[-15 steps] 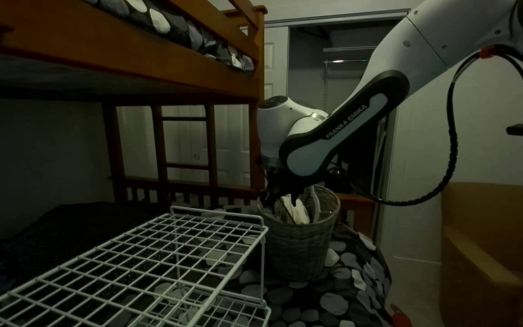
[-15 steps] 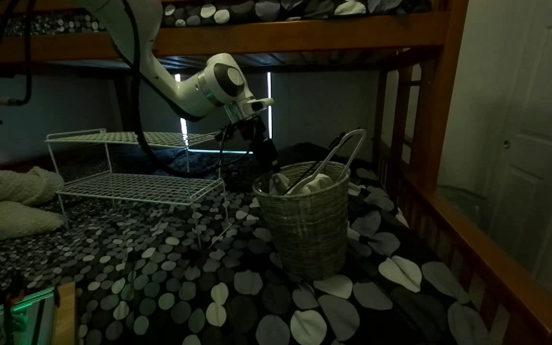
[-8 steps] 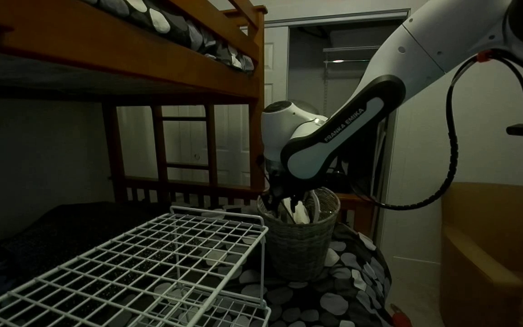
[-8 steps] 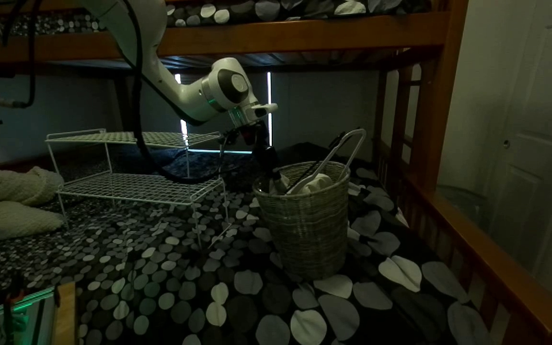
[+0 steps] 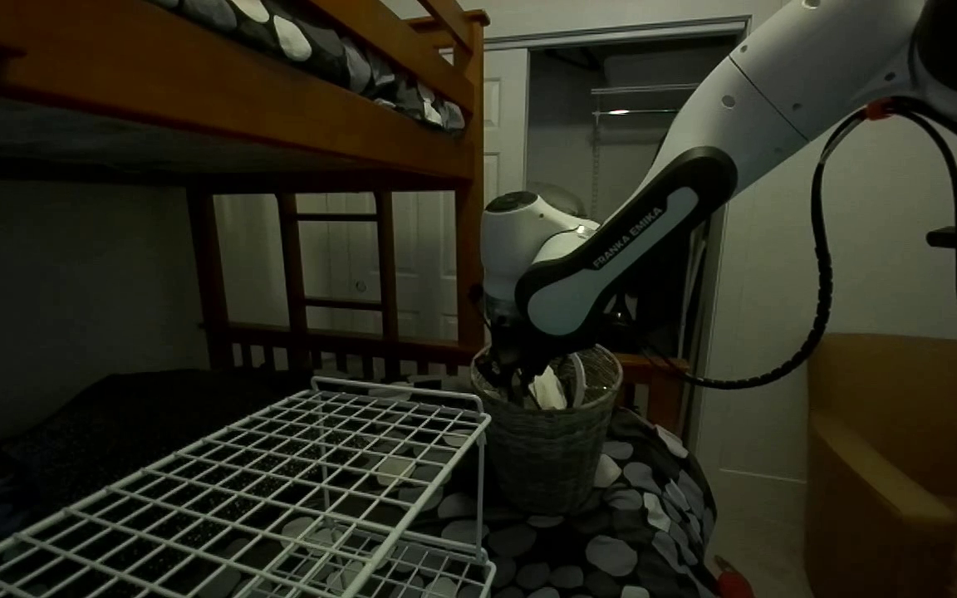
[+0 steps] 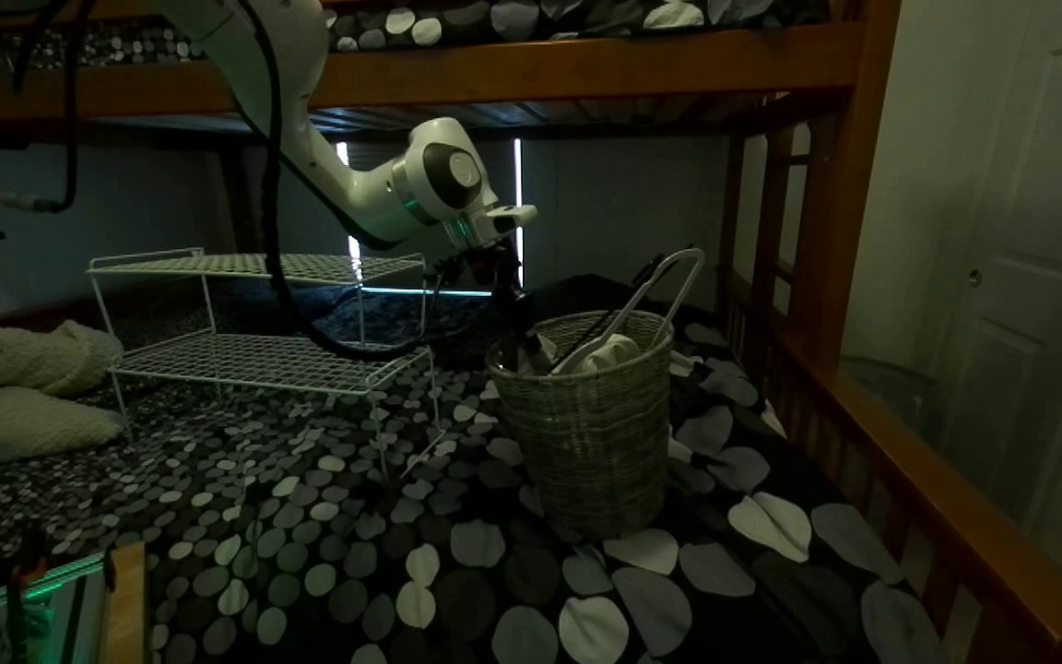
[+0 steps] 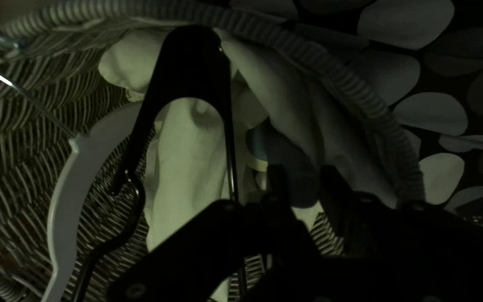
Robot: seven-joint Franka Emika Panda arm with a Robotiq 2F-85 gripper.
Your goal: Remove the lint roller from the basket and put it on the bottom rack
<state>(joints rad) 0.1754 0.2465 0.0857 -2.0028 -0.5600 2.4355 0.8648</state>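
The woven grey-tan basket (image 6: 586,443) stands on the spotted bedding. In both exterior views my gripper (image 5: 516,384) reaches down inside its rim, and the fingertips are partly hidden by the basket. In the wrist view, a dark bluish-grey rounded handle, seemingly the lint roller's (image 7: 294,172), fills the gap between the fingertips of my gripper (image 7: 303,178), which look shut on it. Its far end lies hidden among pale cloths. Beside the basket is a two-tier white wire stand, its lower tier being the bottom rack (image 6: 245,361).
The upper wire tier (image 5: 279,490) overhangs the bottom rack. White cloth (image 7: 189,155), a black looped item (image 7: 191,63) and a white curved handle (image 7: 63,201) crowd the basket. The bunk's wooden beam (image 6: 586,74) passes overhead. A cream blanket (image 6: 24,397) lies beyond the stand.
My gripper has come down further into the basket, and its fingers have drawn together. The basket and wire stand have kept their places.
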